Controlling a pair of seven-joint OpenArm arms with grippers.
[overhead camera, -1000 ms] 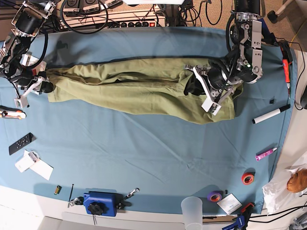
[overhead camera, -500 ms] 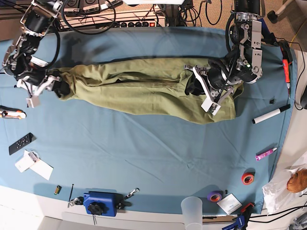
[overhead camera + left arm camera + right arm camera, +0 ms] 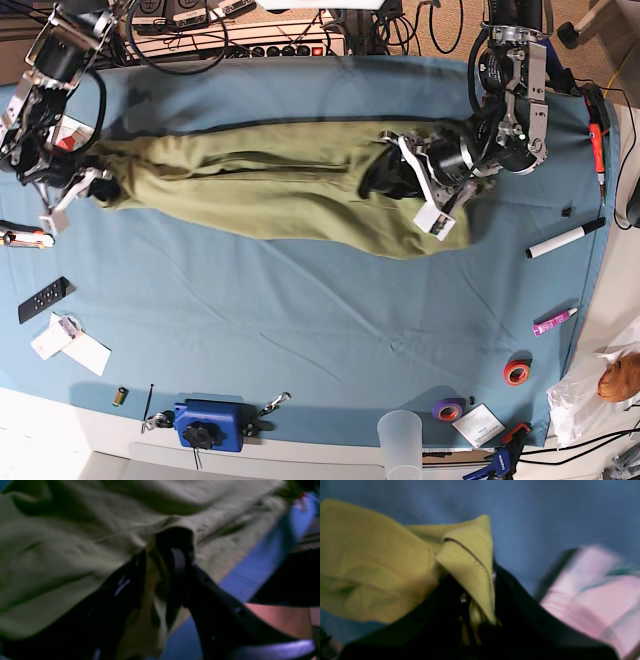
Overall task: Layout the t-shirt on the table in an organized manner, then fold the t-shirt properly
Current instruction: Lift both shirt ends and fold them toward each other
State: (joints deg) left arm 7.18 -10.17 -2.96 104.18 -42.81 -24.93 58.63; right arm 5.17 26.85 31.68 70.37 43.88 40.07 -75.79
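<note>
The olive-green t-shirt [image 3: 260, 185] lies bunched in a long band across the far half of the blue table [image 3: 300, 330]. My left gripper [image 3: 385, 178] is on the shirt's right part, part open with fabric between its fingers. In the left wrist view the cloth [image 3: 62, 555] runs between the dark fingers [image 3: 180, 562] of that gripper [image 3: 160, 562]. My right gripper [image 3: 95, 185] sits at the shirt's left end. The right wrist view shows a hemmed corner [image 3: 467, 562] standing up out of this gripper [image 3: 480, 600], which is shut on it.
Along the near edge are a black remote [image 3: 43, 300], white cards [image 3: 72, 343], a blue device [image 3: 208, 424], a plastic cup [image 3: 400, 440] and tape rolls [image 3: 516, 372]. A white marker [image 3: 565, 238] and pink marker [image 3: 554, 321] lie right. Cables and a power strip [image 3: 280, 45] line the back.
My right gripper pushed into the shirt's left end, shut on it and drew back left. The left gripper shifted slightly up and left, taking the shirt's right end with it.
</note>
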